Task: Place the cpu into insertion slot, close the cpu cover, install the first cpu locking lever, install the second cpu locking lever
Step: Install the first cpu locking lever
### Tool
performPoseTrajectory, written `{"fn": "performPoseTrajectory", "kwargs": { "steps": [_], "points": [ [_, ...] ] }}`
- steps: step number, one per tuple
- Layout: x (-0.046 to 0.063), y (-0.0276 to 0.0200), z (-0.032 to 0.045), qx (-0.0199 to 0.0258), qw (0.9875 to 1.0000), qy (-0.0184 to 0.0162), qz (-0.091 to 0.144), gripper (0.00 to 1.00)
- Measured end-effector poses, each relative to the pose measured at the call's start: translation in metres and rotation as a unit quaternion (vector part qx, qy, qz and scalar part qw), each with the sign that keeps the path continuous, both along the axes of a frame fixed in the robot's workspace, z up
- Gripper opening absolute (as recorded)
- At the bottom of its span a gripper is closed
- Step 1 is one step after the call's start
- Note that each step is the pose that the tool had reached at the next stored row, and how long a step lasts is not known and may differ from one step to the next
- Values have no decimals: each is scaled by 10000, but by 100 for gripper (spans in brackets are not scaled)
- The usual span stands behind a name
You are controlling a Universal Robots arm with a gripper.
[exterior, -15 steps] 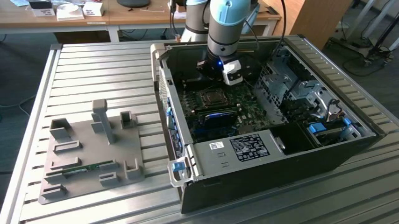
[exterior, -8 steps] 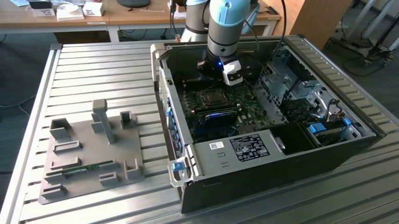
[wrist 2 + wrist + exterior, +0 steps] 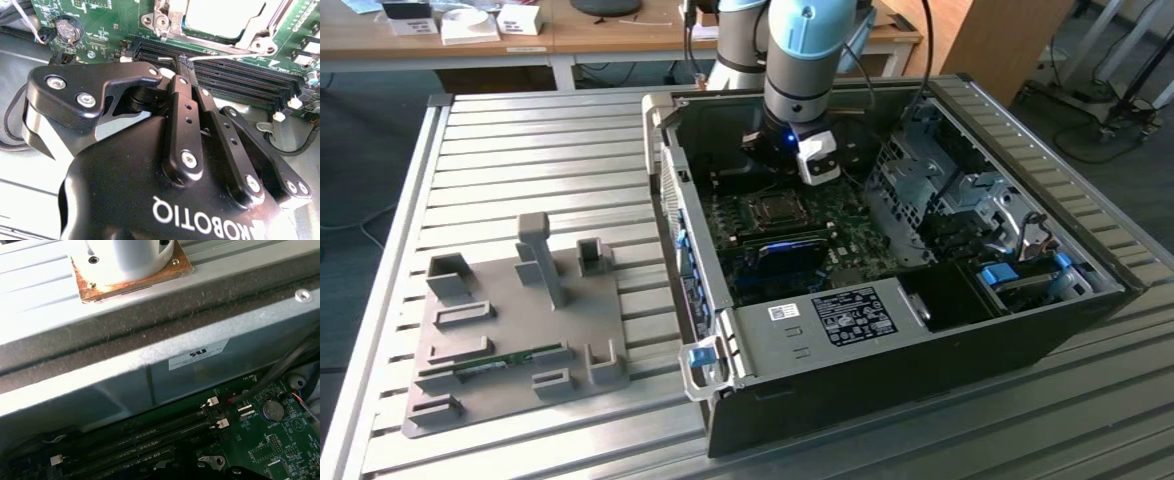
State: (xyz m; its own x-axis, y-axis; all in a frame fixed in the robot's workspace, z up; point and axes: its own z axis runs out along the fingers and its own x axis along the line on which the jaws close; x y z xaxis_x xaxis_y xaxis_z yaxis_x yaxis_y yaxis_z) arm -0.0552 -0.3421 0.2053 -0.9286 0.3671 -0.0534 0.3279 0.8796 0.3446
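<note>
While lettering (image 3: 210, 222) marks it (inverted), the closed gripper (image 3: 183, 59) touches a locking lever (image 3: 225, 55)

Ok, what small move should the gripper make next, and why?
Probably press the locking lever down a little: the gripper, shut, sits at the lever's free end, and the cpu cover already lies flat over the cpu.

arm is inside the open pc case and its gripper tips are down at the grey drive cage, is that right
Not the drive cage. In the second wrist view the gripper is at the long black memory slots beside the cpu cover, shut and touching a thin wire lever. The rest holds.
</note>
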Motion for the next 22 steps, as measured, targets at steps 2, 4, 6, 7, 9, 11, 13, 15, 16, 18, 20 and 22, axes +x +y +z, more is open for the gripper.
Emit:
{"fn": "performPoseTrajectory", "kwargs": {
  "steps": [2,4,6,7,9,11,13,15,16,18,20,22],
  "points": [
    [0,-13,-10,0,10000,0,0,11],
    [-2,-15,-14,3,10000,0,-1,11],
    [-3,-16,-14,27,10000,0,-1,11],
    [-3,-15,-15,43,10000,0,0,11],
    [-6,-15,-15,80,10000,-1,0,11],
    [-11,-15,-15,112,9999,-3,-1,11],
    [-14,-15,-15,142,9999,-4,-3,11],
    [-14,-15,-16,147,9999,-5,-3,11],
    [-15,-16,-18,148,9999,-5,-3,11],
    [-15,-20,-18,147,9999,-5,-3,11],
    [-15,-21,-19,147,9999,-5,-3,11],
    [-15,-23,-19,147,9999,-5,-3,11]
  ]
}}
